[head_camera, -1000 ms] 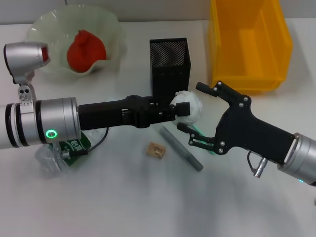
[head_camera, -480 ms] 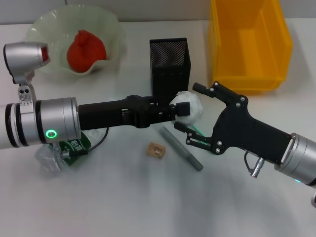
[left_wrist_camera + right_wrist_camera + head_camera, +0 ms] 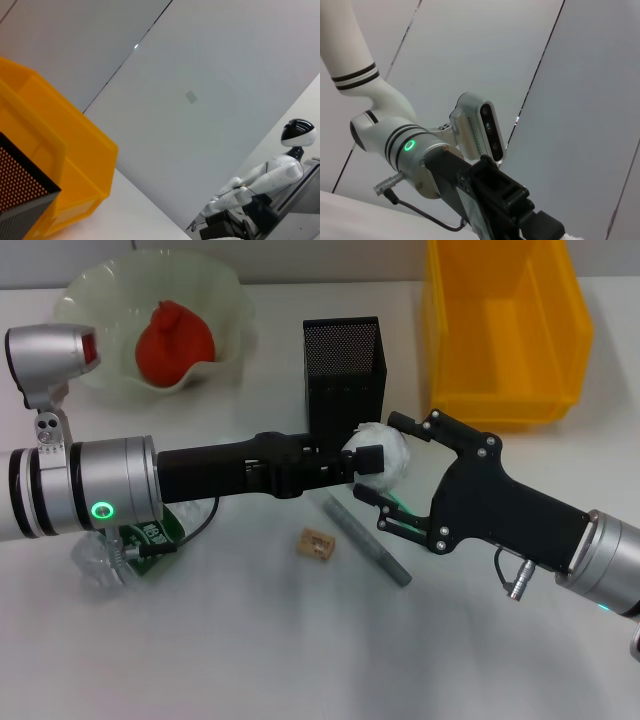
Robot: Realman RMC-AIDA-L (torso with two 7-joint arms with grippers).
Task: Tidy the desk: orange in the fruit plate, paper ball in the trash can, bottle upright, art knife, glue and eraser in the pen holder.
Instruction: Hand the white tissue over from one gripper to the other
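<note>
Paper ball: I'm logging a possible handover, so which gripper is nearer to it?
Left. The left gripper is shut on the paper ball; the right gripper has open fingers around it, just short of touching.

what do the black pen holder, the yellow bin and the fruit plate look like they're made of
Pen holder: probably metal mesh, matte black; fine perforations show on its walls. Yellow bin: looks like moulded plastic, smooth and slightly glossy, with a thick rim. Fruit plate: translucent pale green with a wavy edge, so glass or plastic; the look leaves that open.
</note>
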